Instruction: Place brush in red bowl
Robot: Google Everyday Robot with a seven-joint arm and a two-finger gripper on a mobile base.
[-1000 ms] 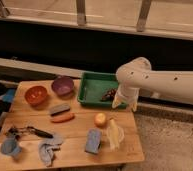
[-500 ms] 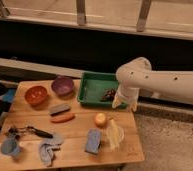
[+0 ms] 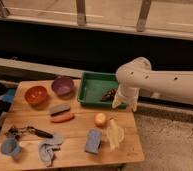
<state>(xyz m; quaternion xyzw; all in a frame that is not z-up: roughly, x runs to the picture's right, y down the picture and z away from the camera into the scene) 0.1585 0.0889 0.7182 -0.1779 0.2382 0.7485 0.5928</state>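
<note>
The red bowl stands on the wooden table at the back left. A long dark-handled item that looks like the brush lies flat near the front left, in front of the bowl. My gripper hangs from the white arm at the right edge of the green tray, far to the right of both brush and bowl. It holds nothing that I can see.
A purple bowl sits right of the red bowl. A dark object lies in the tray. A grey block and an orange piece, an orange ball, a blue sponge, a yellow item and blue cloths are spread over the table.
</note>
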